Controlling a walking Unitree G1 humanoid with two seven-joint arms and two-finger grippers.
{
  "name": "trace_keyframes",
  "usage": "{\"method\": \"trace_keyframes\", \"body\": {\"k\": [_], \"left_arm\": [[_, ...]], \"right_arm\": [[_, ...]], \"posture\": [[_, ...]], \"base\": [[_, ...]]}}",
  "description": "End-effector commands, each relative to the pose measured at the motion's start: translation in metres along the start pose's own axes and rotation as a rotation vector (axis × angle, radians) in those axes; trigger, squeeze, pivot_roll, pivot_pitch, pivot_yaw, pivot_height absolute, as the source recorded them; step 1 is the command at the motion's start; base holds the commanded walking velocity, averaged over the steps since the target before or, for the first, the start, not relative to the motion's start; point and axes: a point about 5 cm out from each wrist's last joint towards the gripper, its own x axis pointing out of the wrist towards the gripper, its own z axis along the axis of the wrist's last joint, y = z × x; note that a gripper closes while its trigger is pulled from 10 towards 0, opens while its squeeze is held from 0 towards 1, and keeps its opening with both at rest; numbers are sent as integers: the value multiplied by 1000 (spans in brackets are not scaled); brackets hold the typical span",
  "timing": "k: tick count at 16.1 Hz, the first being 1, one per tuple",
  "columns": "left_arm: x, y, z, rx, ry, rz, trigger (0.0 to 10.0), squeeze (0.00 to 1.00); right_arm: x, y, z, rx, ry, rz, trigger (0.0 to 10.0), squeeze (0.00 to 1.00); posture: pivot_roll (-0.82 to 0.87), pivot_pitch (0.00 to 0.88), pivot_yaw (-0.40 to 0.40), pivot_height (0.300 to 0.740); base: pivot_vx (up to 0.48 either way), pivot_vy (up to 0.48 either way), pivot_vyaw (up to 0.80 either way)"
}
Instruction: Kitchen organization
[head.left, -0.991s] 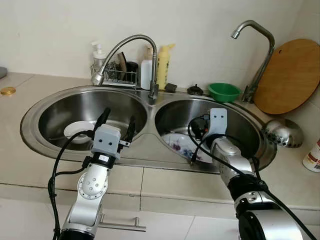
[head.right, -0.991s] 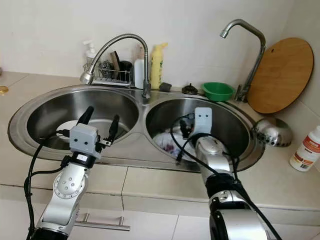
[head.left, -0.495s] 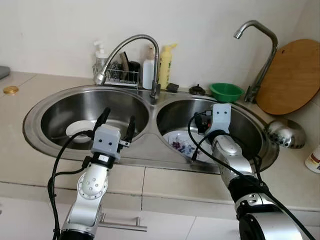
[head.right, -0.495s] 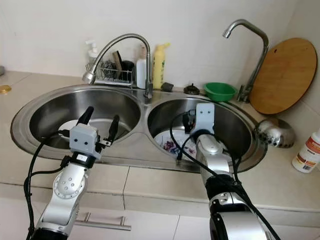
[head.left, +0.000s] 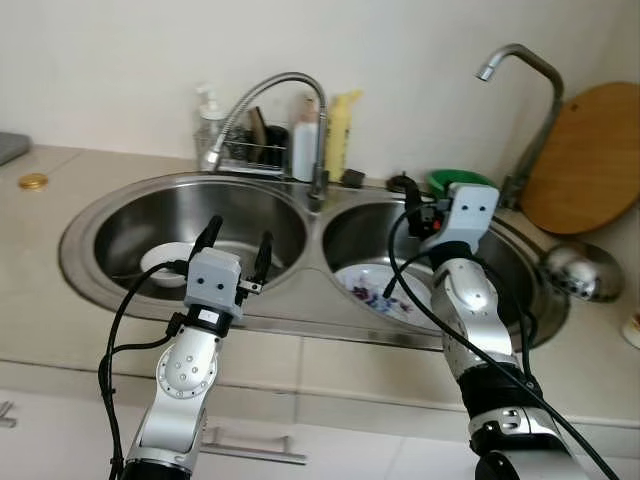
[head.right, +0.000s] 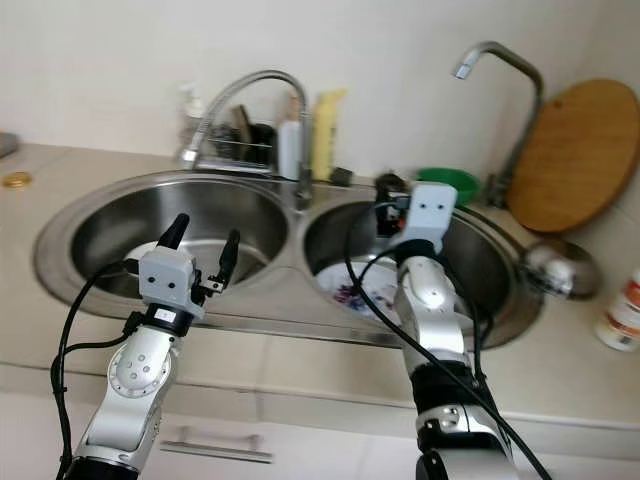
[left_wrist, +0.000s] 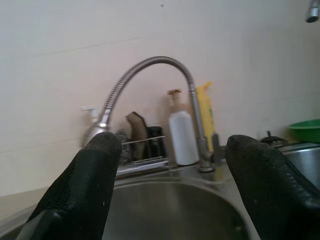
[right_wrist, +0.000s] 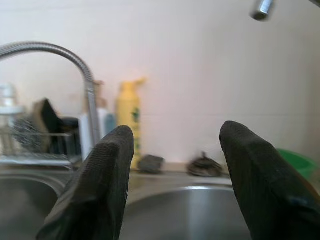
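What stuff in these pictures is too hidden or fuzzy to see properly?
- Patterned plate in the right basin: the right arm covers part of it, and the print is blurred.
- White bowl in the left basin: the left tool and its cable cross it.
- Green bowl: mostly behind the right wrist.
- Bottle on the counter: cut by the right edge, label unreadable.

Head stereo looks down at sink (head.left: 95, 215); wrist cams face wall.
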Motion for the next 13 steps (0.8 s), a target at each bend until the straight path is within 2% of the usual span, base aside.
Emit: {"method": "trace_keyframes", "body": {"k": [1, 13], "left_arm": [[1, 3, 2, 2, -4, 4, 10000, 0], [2, 4, 6, 5, -15, -2, 10000, 0]], "right_arm": [[0, 8, 7, 23, -45, 20, 10000, 0], [-12, 22, 11, 24, -92, 69, 10000, 0]], "posture": [[26, 0, -82, 740], [34, 0, -83, 740]], "base": [[0, 480, 0], [0, 480, 0]]}}
